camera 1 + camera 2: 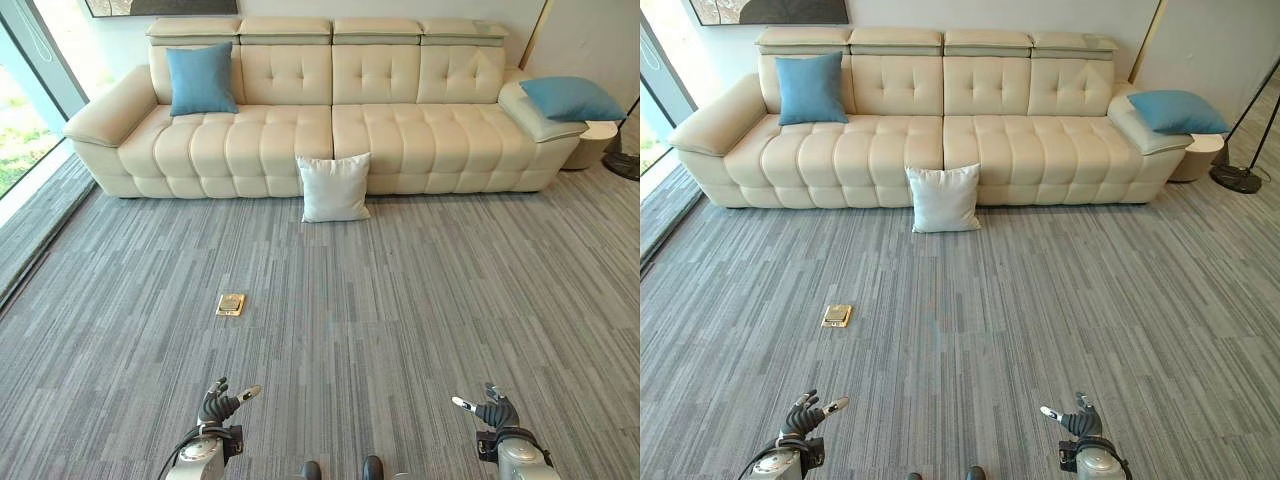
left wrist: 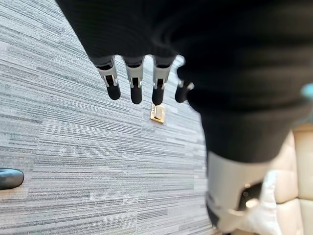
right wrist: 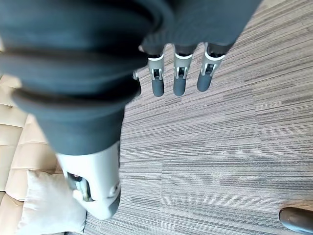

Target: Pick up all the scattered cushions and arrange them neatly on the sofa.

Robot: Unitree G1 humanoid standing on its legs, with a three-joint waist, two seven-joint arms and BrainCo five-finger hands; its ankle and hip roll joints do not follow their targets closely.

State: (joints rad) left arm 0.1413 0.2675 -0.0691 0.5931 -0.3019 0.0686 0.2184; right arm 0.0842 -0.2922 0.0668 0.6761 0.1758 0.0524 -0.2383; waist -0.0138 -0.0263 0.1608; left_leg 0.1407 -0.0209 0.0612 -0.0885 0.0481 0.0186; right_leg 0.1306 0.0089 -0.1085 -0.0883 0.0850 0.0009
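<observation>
A white cushion (image 1: 335, 187) stands on the grey carpet, leaning against the front of the cream sofa (image 1: 270, 140) near its middle. One blue cushion (image 1: 201, 79) sits upright against the sofa's left backrest. A second blue cushion (image 1: 572, 98) lies on the right armrest. My left hand (image 1: 220, 405) and right hand (image 1: 494, 411) hang low at the near edge, far from the sofa, both open and holding nothing. The white cushion (image 3: 46, 205) also shows past my right hand's thumb (image 3: 93, 183) in the right wrist view.
A small brass floor plate (image 1: 231, 304) is set in the carpet to the left of centre. A floor lamp base (image 1: 1238, 178) and a round side table (image 1: 1196, 156) stand by the sofa's right end. A window wall (image 1: 30, 110) runs along the left.
</observation>
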